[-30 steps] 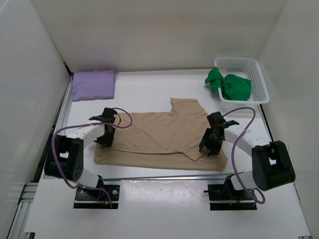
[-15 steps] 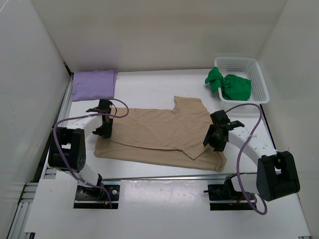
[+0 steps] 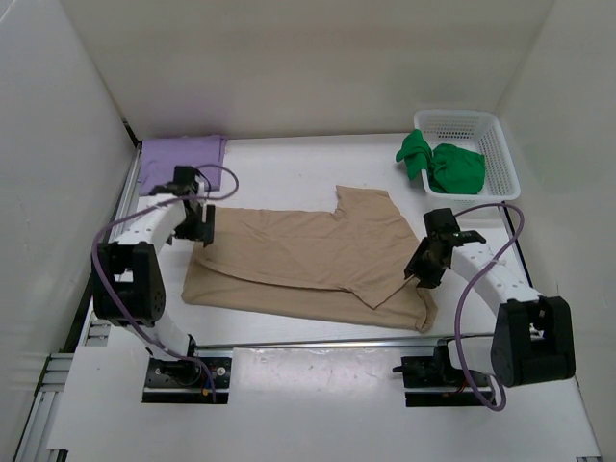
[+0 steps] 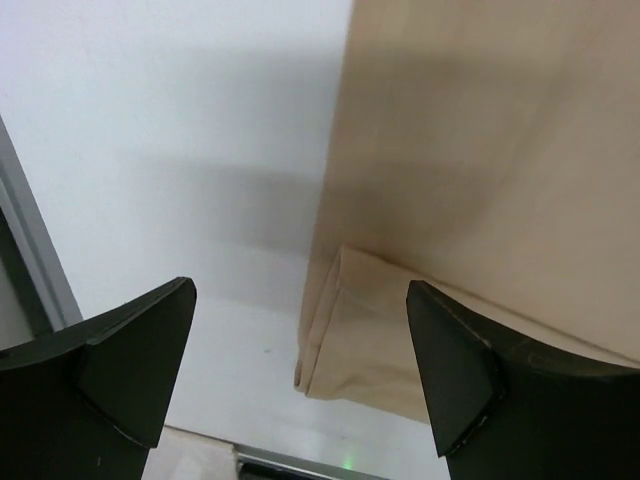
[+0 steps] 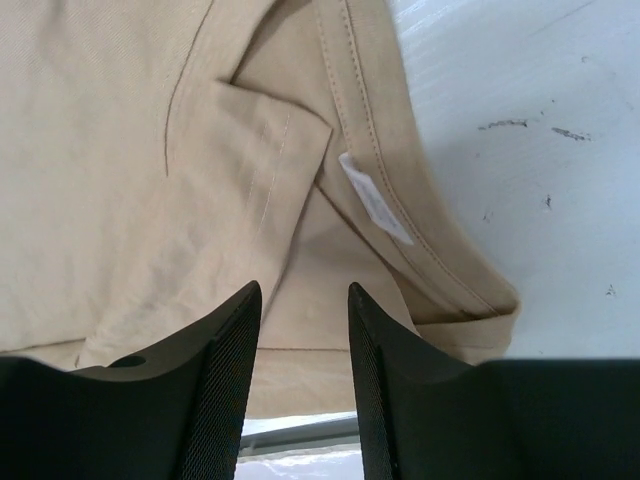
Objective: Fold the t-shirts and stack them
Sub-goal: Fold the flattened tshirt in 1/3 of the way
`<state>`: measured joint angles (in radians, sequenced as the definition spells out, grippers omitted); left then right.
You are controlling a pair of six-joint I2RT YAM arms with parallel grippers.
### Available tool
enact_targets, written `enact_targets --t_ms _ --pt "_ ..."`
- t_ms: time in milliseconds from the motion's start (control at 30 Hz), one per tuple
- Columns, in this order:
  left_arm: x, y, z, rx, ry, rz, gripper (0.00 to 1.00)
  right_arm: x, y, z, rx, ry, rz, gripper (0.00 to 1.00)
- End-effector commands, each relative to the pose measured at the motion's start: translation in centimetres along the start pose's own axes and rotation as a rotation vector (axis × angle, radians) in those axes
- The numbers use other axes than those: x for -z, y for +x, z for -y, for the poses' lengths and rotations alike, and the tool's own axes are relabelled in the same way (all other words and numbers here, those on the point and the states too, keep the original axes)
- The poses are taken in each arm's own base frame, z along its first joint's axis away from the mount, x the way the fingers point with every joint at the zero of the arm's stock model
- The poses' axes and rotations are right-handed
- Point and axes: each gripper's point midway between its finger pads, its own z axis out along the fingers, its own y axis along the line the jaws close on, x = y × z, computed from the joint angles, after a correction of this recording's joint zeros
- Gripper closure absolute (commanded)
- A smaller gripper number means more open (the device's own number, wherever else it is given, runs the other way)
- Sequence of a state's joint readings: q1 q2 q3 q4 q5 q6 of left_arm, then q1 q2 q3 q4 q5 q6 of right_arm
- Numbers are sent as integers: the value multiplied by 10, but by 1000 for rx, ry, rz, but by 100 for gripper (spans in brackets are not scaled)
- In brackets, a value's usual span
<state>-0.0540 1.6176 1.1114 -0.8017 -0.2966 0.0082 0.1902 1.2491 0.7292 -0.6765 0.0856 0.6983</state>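
Note:
The tan t-shirt (image 3: pixel 308 260) lies flat mid-table, folded over lengthwise so a lower layer shows along its near edge. My left gripper (image 3: pixel 201 229) hovers open over the shirt's far left corner, with nothing between its fingers; in the left wrist view (image 4: pixel 298 292) the folded tan edge (image 4: pixel 345 340) lies below. My right gripper (image 3: pixel 422 272) stands open, jaws fairly narrow, above the shirt's near right corner (image 5: pixel 300 320), where a sleeve fold and a white label (image 5: pixel 375 200) show. The lavender t-shirt (image 3: pixel 181 162) lies folded at the back left. The green t-shirt (image 3: pixel 445 164) is bunched in the basket.
A white mesh basket (image 3: pixel 504 166) stands at the back right, with green cloth hanging over its left rim. White walls close in the table on three sides. A metal rail (image 3: pixel 125 207) runs along the left edge.
Both grippers have drawn outward off the tan shirt, the left toward the far left, the right toward the right. The folded top layer now lies flat. The right jaws have narrowed.

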Motion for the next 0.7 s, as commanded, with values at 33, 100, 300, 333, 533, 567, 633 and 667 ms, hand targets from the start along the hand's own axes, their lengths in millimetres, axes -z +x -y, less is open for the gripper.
enact_targets --t_ms 33,100,300,333,533,567,633,667 --pt "39 -22 11 126 328 -61 5 -3 -13 -15 -15 -42 -15 57" --pt "41 -10 9 164 380 -126 11 -3 -14 -16 -15 -48 -8 58" --pt "40 49 24 217 483 -374 37 -12 -7 -11 -43 -34 -52 58" --pt "41 54 25 235 506 -392 37 -12 -9 -12 -42 -40 -45 59" --pt "45 34 42 257 623 -356 18 -19 -9 -7 -96 -21 -58 58" --pt "44 35 40 255 614 -357 17 -22 -9 -9 -96 -26 -68 58" --pt "36 35 43 241 603 -371 17 -28 -7 -8 -96 -15 -82 58" --pt "31 35 44 229 590 -375 17 -28 -9 -10 -105 -14 -82 58"
